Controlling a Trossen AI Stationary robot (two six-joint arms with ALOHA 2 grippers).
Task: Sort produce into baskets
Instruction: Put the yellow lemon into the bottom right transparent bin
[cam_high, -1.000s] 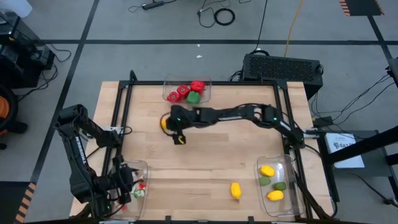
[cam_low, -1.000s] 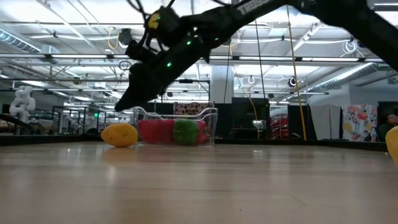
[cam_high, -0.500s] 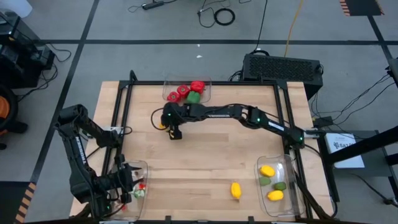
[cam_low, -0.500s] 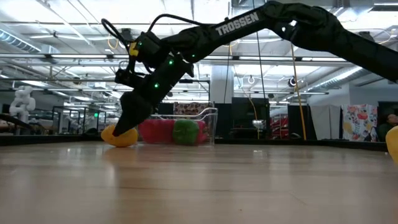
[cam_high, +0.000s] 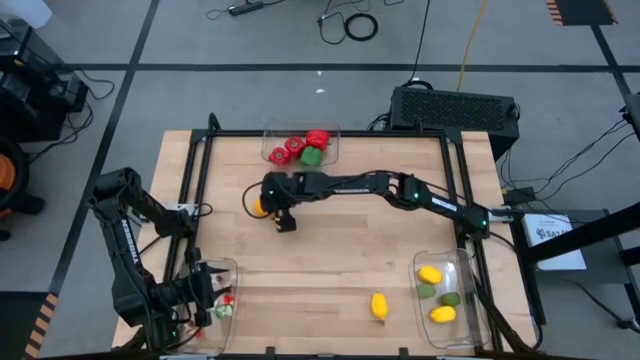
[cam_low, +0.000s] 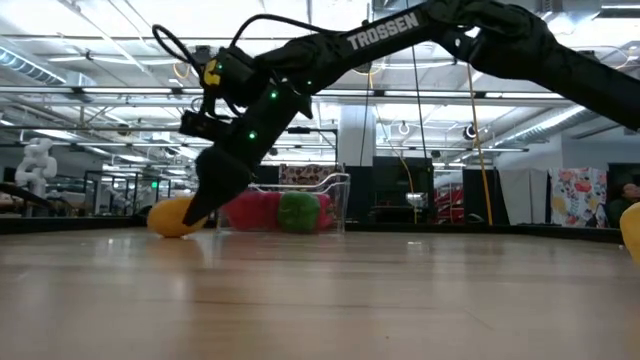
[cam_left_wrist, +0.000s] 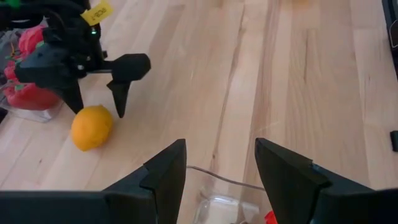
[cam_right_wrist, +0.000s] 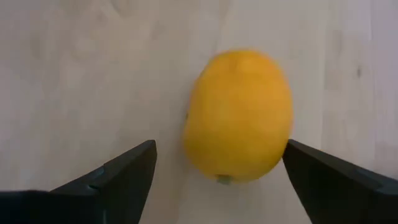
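An orange (cam_right_wrist: 239, 115) lies on the wooden table (cam_high: 340, 250), left of centre. My right gripper (cam_right_wrist: 217, 180) reaches in from the table's right, slants down over the orange (cam_high: 259, 206) and stands open, one finger on each side of it. The far basket (cam_high: 300, 147) holds red and green peppers. The near right basket (cam_high: 440, 295) holds lemons and limes. My left gripper (cam_left_wrist: 217, 168) waits open above the near left basket (cam_high: 218, 300), which holds small red and green bits. My right gripper straddles the orange from above, slanting down from the table's right. One fingertip (cam_right_wrist: 305, 165) lies close beside the orange's side (cam_right_wrist: 285, 127), but I cannot tell whether it touches. The orange rests on the table.
A loose lemon (cam_high: 379, 305) lies near the table's front edge, left of the near right basket. Bare wood stretches across the middle of the table. A black frame rail (cam_high: 330, 133) runs along the far edge.
My right gripper has come down, tipping more steeply, until its open fingers stand around the orange. The orange has shifted a little toward the left edge.
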